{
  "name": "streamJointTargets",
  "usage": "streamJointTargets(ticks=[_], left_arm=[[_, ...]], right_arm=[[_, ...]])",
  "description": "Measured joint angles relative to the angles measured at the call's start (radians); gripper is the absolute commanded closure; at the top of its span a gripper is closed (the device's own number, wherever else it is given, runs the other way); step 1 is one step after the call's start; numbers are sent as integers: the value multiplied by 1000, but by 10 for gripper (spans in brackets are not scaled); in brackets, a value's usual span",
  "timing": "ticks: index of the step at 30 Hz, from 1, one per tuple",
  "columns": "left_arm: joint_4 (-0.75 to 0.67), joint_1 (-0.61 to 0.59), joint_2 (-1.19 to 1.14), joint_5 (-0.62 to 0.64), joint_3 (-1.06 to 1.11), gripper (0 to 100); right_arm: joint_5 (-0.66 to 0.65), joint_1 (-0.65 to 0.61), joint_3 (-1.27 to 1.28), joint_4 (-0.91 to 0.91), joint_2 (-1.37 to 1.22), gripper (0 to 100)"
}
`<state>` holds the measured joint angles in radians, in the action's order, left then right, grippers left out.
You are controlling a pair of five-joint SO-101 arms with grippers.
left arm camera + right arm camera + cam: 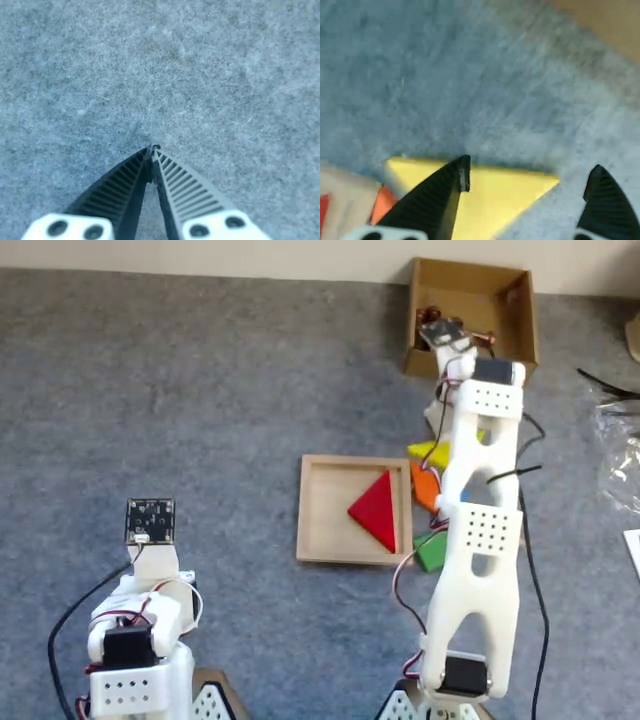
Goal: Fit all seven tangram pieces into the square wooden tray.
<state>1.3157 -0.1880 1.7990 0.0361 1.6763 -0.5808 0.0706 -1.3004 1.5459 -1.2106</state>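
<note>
1. The counter (180, 390) has a grey felt surface. The square wooden tray (325, 525) lies flat near its middle, between the two arms in the high view.
2. The red triangle (377, 510) lies inside the tray. Its long side runs along the tray wall nearest the right arm.
3. Loose pieces lie just outside that same tray wall and are partly hidden under the right arm. They are the yellow piece (428, 452), the orange piece (424, 487) next to it, and the green piece (431, 552) nearest the arm's base.
4. A small blue bit (463, 496) shows at the arm's edge. Its shape cannot be told.
5. The right end effector (531, 170) is released, with the jaws spread wide. One fingertip (462, 172) is over the yellow piece. The other sits past the piece's pointed corner, over felt. Whether either touches the piece cannot be told.
6. The left end effector (152, 150) is clenched, fingertips meeting with nothing between them. It points at bare felt, well apart from the tray.
7. A cardboard box (522, 325) stands at the far edge beyond the right arm. It holds small items that cannot be identified.
</note>
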Motion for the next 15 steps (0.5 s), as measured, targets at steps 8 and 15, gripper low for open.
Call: streamJointTargets(ticks=[8,15], left_arm=[[0,0,0,0,0,995],[0,0,0,0,0,995]], right_arm=[[0,5,-2,-9,-12,652],[2,43,-55,28,-25,652]])
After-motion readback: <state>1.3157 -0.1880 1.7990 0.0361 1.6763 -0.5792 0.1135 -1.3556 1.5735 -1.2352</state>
